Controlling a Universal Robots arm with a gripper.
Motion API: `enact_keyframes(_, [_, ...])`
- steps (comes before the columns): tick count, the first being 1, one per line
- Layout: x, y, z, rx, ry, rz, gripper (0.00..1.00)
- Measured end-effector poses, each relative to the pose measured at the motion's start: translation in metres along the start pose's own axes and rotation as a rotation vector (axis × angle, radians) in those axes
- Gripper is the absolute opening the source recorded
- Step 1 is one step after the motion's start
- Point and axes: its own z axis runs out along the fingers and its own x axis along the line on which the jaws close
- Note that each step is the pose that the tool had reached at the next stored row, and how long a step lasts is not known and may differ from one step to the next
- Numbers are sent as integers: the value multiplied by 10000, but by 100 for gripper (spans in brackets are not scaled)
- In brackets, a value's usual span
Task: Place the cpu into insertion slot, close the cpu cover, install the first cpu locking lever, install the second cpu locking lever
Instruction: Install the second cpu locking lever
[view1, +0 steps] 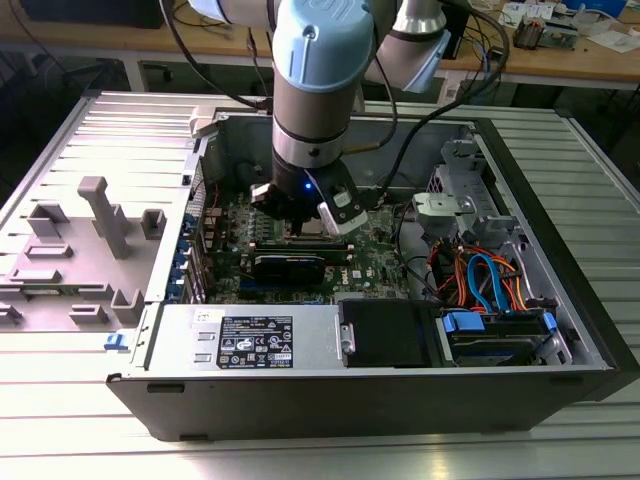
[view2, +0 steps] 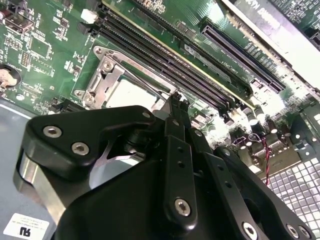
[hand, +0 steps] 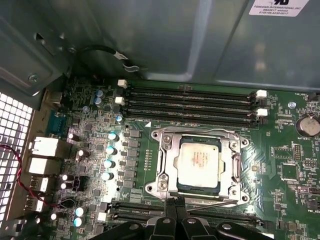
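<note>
We have the arm reaching down into the open computer case (view1: 560, 300), with the gripper (hand: 175, 212) sitting low over the motherboard (hand: 280, 150) at the edge of the CPU socket. In the first wrist view the cpu (hand: 199, 161) is seated flat in the socket, silvery-tan top facing up, and the cpu cover (hand: 165, 165) lies closed around it, its frame bordering the chip on all sides. Fingertips (hand: 180, 209) look pinched together, jaws clenched with no visible gap, right at the socket edge nearest the camera, by a thin metal lever rod (hand: 210, 200) running along that side; we can't tell whether they actually grip the rod or just touch it. In the second wrist view the same fingertips (view2: 176, 106) meet at the cover (view2: 107, 75) edge, cpu (view2: 131, 94) partly hidden behind the gripper body. Memory slots (hand: 192, 105) run parallel just beyond the socket's far side, another pair just beside the gripper. In the exterior view the gripper (view1: 305, 222) hangs over the board's middle, and the power supply (view1: 250, 340) lies along the case's near wall.
</note>
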Motion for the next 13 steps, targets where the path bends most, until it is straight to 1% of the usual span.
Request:
enact_keyframes(1, [5, -9, -1, -29, -2, -1, 12])
enact_keyframes(3, [17, -22, -4, -57, -4, -5, 12])
enact_keyframes(8, [32, -29, 23, -63, -5, -5, 12])
enact_keyframes(9, [56, -31, 40, -75, -5, -7, 12])
enact_keyframes(10, [64, -36, 67, -86, -6, -9, 12])
enact_keyframes(13, [97, -42, 105, -108, -7, -11, 12])
